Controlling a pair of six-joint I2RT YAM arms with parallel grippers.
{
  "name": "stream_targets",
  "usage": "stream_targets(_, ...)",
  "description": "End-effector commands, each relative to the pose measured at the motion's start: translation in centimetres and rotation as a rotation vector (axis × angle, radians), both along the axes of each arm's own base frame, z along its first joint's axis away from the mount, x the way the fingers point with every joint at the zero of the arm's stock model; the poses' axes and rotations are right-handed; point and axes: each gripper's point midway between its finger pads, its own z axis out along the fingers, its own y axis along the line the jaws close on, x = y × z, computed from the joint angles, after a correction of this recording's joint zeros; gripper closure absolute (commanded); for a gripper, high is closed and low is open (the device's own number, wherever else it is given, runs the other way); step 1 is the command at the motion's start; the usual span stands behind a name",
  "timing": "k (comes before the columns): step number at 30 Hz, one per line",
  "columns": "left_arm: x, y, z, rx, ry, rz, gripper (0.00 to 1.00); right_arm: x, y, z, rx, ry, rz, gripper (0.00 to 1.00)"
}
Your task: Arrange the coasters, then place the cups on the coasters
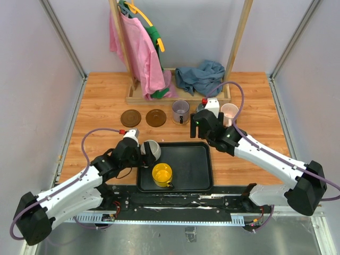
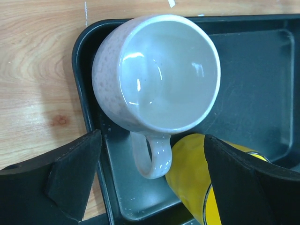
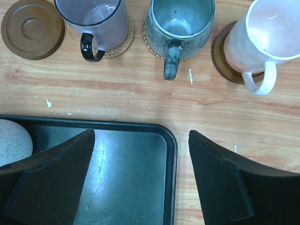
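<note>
Top view: two bare brown coasters [image 1: 130, 117], mid-worktop, are evidently reserved for the cream cup [image 1: 151, 150] and yellow cup [image 1: 162, 174] kept in the tray [image 1: 194, 170].

Left wrist view: the left gripper [image 2: 152, 138] is spread, empty, framing the cream cup at the tray's far-left corner.

Right wrist view: the right gripper [image 3: 140, 133] is released; three cups [image 3: 180, 21] are seated on three coasters [image 3: 220, 61].
</note>
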Motion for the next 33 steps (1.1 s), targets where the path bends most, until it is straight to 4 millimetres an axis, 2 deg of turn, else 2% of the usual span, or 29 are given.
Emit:
stream_targets(1, 1.0, 0.2, 0.2, 0.094, 0.0, 0.029, 0.08, 0.1, -0.8, 0.4, -0.006, -0.033, -0.02, 0.17)
stream_targets(10, 1.5, 0.5, -0.2, 0.244, 0.068, 0.004, 0.22, -0.2, -0.6, 0.1, 0.017, -0.03, -0.014, 0.17)
stream_targets(16, 1.1, 0.0, -0.8, 0.278, 0.091, -0.035, 0.43, -0.2, -0.6, 0.0, 0.019, -0.029, -0.011, 0.17)
stream_targets(25, 0.2, -0.1, -2.2, 0.297, 0.126, -0.057, 0.45, -0.3, -0.5, -0.5, 0.02, -0.014, -0.006, 0.16)
stream_targets(28, 0.2, 0.1, -2.5, 0.305, 0.124, -0.053, 0.54, -0.3, -0.4, -0.7, 0.019, -0.005, -0.005, 0.16)
stream_targets(33, 0.1, 0.0, -2.8, 0.309, 0.129, -0.058, 0.77, -0.3, -0.1, -1.0, 0.02, 0.004, 0.003, 0.16)
